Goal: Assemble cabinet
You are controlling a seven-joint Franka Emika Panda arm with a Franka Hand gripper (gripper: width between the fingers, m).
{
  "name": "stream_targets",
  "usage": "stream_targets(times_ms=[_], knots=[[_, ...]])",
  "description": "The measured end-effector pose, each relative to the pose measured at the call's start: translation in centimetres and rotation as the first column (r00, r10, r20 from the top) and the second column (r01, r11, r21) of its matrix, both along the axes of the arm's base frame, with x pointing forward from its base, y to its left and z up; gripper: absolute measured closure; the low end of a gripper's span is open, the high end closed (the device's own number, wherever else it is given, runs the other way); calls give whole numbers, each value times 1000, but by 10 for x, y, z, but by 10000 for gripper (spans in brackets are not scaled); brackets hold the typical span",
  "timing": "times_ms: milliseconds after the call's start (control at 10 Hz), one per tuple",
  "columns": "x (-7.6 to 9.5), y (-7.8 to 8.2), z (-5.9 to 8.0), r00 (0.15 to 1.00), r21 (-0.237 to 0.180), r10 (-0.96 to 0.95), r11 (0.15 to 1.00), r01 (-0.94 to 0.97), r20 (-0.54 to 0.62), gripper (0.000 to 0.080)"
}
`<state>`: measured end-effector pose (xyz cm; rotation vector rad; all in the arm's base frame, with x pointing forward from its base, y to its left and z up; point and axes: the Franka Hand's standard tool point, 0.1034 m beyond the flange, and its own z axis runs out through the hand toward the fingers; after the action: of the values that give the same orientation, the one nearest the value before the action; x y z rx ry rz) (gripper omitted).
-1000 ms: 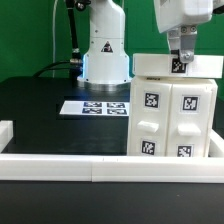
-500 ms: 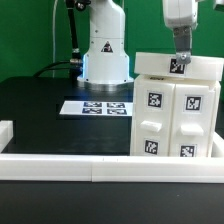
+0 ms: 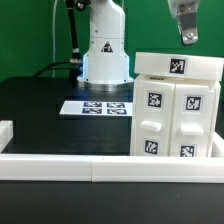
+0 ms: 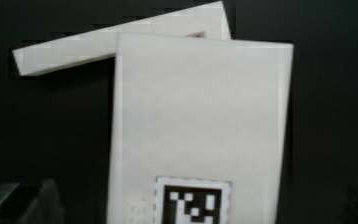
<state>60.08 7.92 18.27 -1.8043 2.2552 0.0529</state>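
Fingers of the arm's gripper hang clear above the large white plastic tagged cabinet, holding nothing; they are fully open. Below them, the cabinet stands on the black surface.

I see cabinet upright on black table, at exterior view's right, tagged panels on front face, one tag on top block. Gripper hangs above cabinet top, clear of it, nothing between fingers. Marker board flat near robot base. White border rail along front edge.
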Motion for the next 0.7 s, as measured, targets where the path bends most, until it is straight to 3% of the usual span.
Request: stream_targets(times_ms=[200, 300, 600, 700], knots=[[-1, 1, -1, 1000, -8, 31, 999, -31, 0, 2], [-2, 4, -2, 980, -47, 201, 978, -201, -5, 2], [3, 9, 2, 794, -124, 608, 787, -605, -11, 2], [4, 12, 2, 727, -122, 687, 720, -683, -20, 2]])
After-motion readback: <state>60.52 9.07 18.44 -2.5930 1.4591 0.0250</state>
